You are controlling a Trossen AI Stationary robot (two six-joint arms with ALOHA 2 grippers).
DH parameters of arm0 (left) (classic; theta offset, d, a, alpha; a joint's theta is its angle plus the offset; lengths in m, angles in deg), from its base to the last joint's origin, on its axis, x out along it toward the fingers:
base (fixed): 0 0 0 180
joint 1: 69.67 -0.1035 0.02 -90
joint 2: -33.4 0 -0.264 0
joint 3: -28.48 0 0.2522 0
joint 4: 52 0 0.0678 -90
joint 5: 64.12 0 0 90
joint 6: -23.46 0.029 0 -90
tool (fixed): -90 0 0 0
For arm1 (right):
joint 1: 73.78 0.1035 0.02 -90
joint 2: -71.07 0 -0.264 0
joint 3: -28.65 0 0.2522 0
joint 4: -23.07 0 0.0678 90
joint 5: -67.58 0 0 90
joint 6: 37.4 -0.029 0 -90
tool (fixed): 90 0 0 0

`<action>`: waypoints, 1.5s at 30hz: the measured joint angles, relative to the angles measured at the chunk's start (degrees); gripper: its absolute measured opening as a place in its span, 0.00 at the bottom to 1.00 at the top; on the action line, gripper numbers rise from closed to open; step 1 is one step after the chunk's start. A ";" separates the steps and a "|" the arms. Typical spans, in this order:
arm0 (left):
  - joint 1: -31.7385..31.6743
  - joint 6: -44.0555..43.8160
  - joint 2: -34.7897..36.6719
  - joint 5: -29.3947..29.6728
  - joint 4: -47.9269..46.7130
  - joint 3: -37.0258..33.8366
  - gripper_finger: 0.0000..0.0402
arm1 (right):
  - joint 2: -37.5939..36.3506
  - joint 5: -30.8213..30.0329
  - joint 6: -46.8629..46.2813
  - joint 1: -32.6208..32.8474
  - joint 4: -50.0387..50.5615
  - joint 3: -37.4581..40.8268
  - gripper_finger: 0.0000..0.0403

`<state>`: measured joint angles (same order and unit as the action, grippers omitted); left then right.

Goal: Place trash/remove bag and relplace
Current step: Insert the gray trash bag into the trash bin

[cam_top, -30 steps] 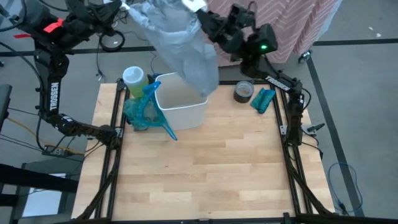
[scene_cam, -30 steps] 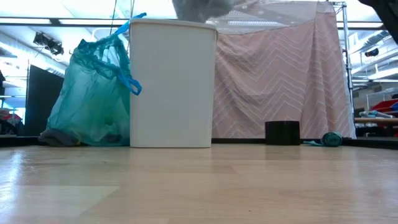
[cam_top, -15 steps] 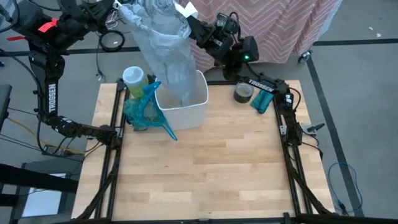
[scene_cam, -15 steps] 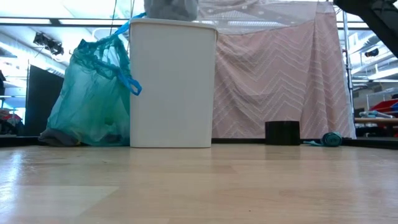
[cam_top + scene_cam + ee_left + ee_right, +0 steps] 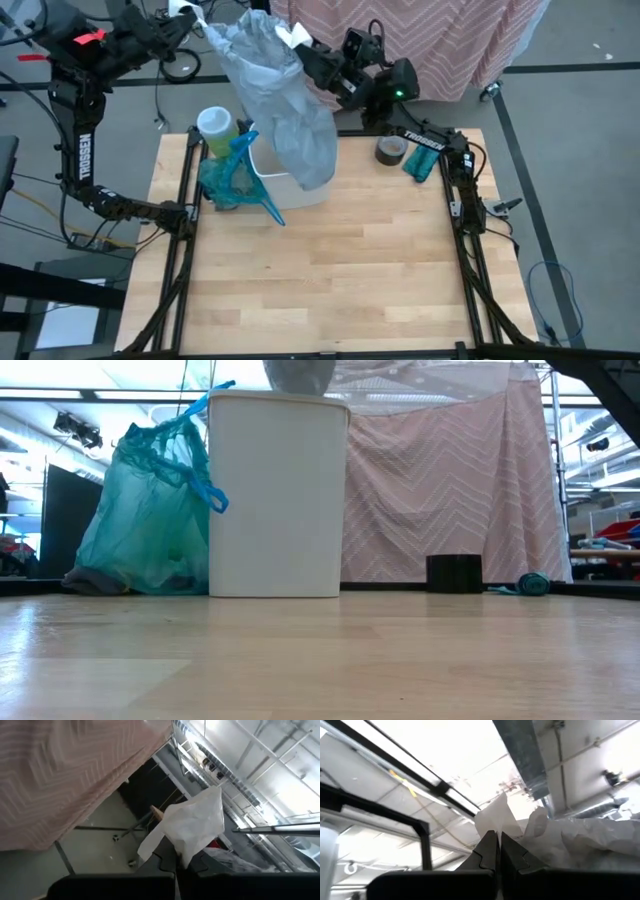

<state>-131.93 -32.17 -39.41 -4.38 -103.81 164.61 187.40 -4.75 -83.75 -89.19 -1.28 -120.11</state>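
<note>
Grey plastic fills the middle of the high view: we hold a pale grey bag (image 5: 285, 105) by its top edge between both grippers, with the left gripper (image 5: 196, 18) at one corner and the right gripper (image 5: 296, 40) at the other. The bag hangs long-axis down, its lower end draped over the white bin (image 5: 290, 185), which it mostly hides. The mouth sits above and a little behind the bin, so we judge the coming move to be a straight descent into the opening. The right gripper is nearer the bin. The tied teal-green bag (image 5: 228, 178) stands on the table (image 5: 330, 270), touching the bin's left side, with a tape roll (image 5: 391, 148) well off to the right.

From the low view, we see only the grey bag's bottom (image 5: 298, 374) just above the bin's rim (image 5: 278, 398); whether it is inside, we cannot tell. The teal bag (image 5: 145, 510) leans against the bin.

In the left wrist view, our fingers are pressed together on a white tuft of the bag (image 5: 192, 822).

In the right wrist view, the fingers likewise pinch a fold of plastic (image 5: 495, 817), with more of it bunched beside.
</note>
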 joint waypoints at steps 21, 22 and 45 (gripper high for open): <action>0.07 4.05 -1.22 -2.45 1.45 0.00 0.01 | 0.04 3.69 1.20 -2.98 4.33 0.00 0.00; 0.07 5.13 -1.28 -2.62 0.18 0.00 0.01 | 0.04 4.46 1.48 -2.77 4.85 0.00 0.00; -1.72 10.11 -0.81 -1.17 1.36 -0.02 0.01 | 1.09 9.30 0.54 -1.56 2.31 0.16 0.00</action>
<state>-133.65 -22.05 -40.22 -5.55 -102.45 164.58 188.49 4.55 -83.21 -90.75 1.04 -119.96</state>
